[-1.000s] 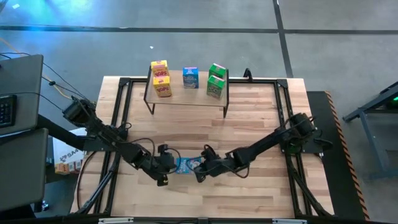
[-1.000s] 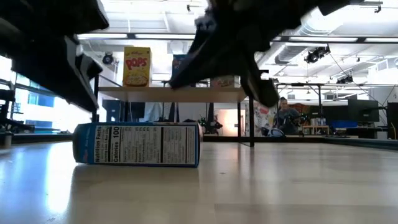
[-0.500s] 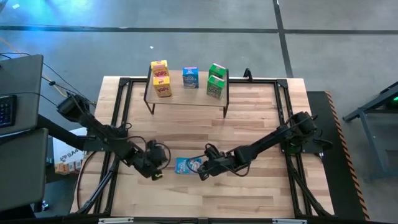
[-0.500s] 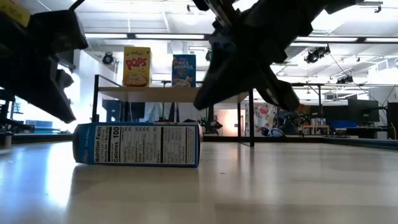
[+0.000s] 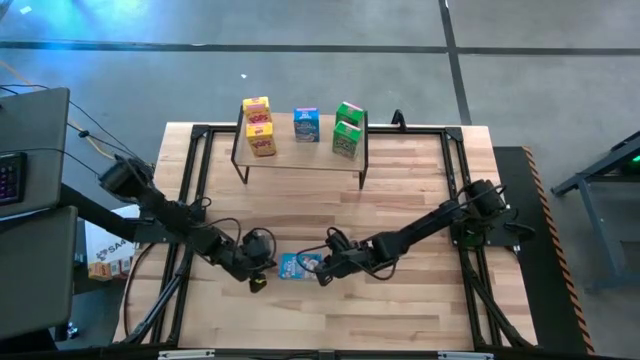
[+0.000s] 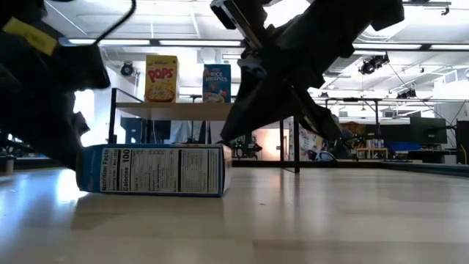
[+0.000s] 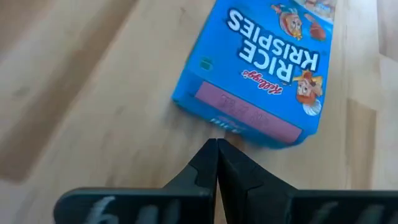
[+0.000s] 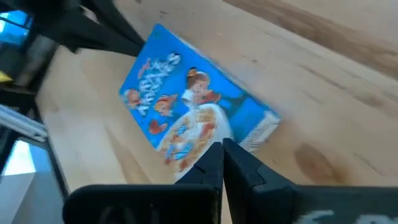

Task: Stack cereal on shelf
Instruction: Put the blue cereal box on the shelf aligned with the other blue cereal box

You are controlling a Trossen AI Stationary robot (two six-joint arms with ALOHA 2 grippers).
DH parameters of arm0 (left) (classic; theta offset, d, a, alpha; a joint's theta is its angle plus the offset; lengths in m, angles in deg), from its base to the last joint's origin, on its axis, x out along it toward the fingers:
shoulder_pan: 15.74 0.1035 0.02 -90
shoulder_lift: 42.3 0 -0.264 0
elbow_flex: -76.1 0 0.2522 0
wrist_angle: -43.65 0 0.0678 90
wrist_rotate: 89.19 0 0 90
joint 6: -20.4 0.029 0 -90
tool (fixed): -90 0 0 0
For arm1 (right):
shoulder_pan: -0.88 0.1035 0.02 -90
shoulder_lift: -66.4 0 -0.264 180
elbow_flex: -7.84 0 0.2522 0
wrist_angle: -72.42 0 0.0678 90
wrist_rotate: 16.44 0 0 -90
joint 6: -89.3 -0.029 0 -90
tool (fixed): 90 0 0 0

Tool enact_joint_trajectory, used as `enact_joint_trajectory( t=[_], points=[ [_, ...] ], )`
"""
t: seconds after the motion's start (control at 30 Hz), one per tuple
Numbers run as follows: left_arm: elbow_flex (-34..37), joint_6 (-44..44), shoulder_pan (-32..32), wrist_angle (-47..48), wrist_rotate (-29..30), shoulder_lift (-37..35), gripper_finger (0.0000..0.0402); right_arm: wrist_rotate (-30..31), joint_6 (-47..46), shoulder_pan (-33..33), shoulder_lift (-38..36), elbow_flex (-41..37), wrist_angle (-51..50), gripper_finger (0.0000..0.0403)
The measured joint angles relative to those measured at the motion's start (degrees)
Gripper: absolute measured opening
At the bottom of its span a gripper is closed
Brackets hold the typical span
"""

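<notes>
A blue cereal box (image 5: 298,265) lies flat on the tabletop with its printed front up (image 7: 267,56). My left gripper (image 5: 266,266) is shut, and its tips (image 7: 216,142) stand at the box's left end. My right gripper (image 5: 322,269) is shut at the box's right end (image 8: 221,144). The shelf (image 5: 300,150) stands at the far edge. On it stand two yellow boxes (image 5: 259,126), a blue one (image 5: 306,124) and two green ones (image 5: 347,129). My left gripper's shut tips are at the lower edge of the box's left end flap (image 7: 239,121), slanting down from the table's left; I cannot tell whether they touch it. My right gripper's shut fingers (image 6: 233,132) meet the box's upper face at its right end (image 8: 239,127), slanting down from the table's right. The box lies flat on the table.
Black frame rails (image 5: 196,190) run along the table's left and right sides. Bare wood (image 5: 330,215) lies between the box and the shelf. Dark equipment (image 5: 30,140) stands off the table's left edge.
My left gripper drew back toward the table's left, then rolled and came down and back to the box's left end. My right gripper moved a little toward the shelf. The blue box has slid slightly toward the table's left and turned a little, staying flat.
</notes>
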Motion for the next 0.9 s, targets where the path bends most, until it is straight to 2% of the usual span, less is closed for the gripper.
enact_joint_trajectory(
  t=[0.27, 0.53, 0.8, 0.9],
  points=[
    [-0.23, -1.41, 1.25, -9.22, -1.37, 6.04, 0.0000, -0.45, -0.46, 0.02, 0.15, 0.00, -0.48, 0.0000],
    [-3.59, 1.20, 1.13, -9.27, -2.85, 2.30, 0.0000, -0.98, -0.39, 0.11, 0.68, 0.00, -3.15, 0.0000],
    [-7.89, 8.97, 1.67, -10.09, 5.36, -2.11, 0.0000, -0.95, 0.57, 0.44, 0.96, 0.00, -4.74, 0.0000],
    [-9.33, 11.18, 2.78, -10.09, 5.43, -1.43, 0.0000, -0.07, 0.69, 0.40, 0.97, 0.00, -3.80, 0.0000]
  ],
)
